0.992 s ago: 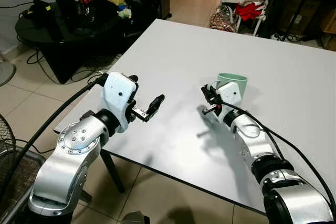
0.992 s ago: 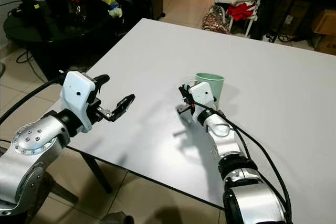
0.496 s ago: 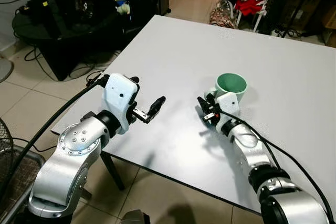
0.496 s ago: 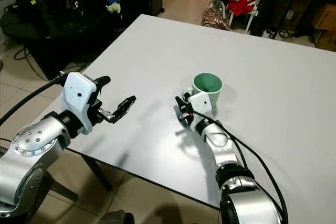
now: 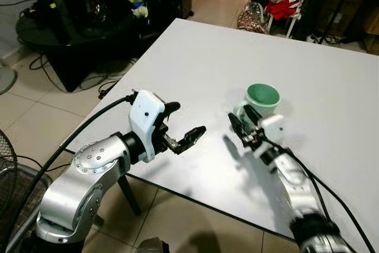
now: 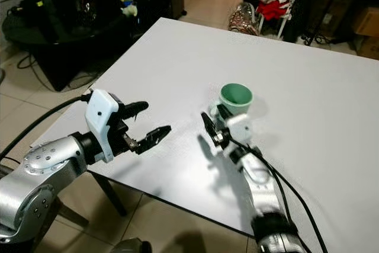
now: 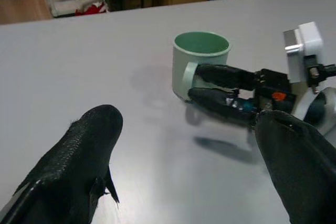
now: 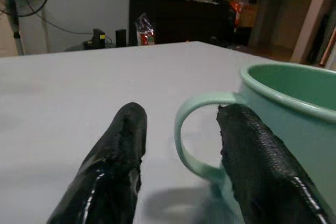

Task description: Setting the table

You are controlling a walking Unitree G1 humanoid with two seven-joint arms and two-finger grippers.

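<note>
A pale green mug (image 5: 262, 96) stands upright on the white table (image 5: 201, 51), its handle turned toward me. My right gripper (image 5: 240, 126) is low over the table just in front of the mug and is open. In the right wrist view its two black fingers (image 8: 119, 150) stand on either side of the mug's handle (image 8: 190, 145), not closed on it. My left gripper (image 5: 193, 137) hovers open over the table's near left part, well to the left of the mug. In the left wrist view the mug (image 7: 201, 61) and the right gripper (image 7: 223, 88) lie ahead of its spread fingers (image 7: 79, 166).
The table's near edge runs just under both arms, with tiled floor below. A black round table (image 5: 53, 25) piled with clutter stands at the far left. A rack with red clothes (image 5: 283, 5) is at the back. A fan grille (image 5: 7, 152) sits at the lower left.
My left gripper has moved right. My right gripper has drawn back, its fingers now straddling the handle. The mug, tilted before, now stands upright.
</note>
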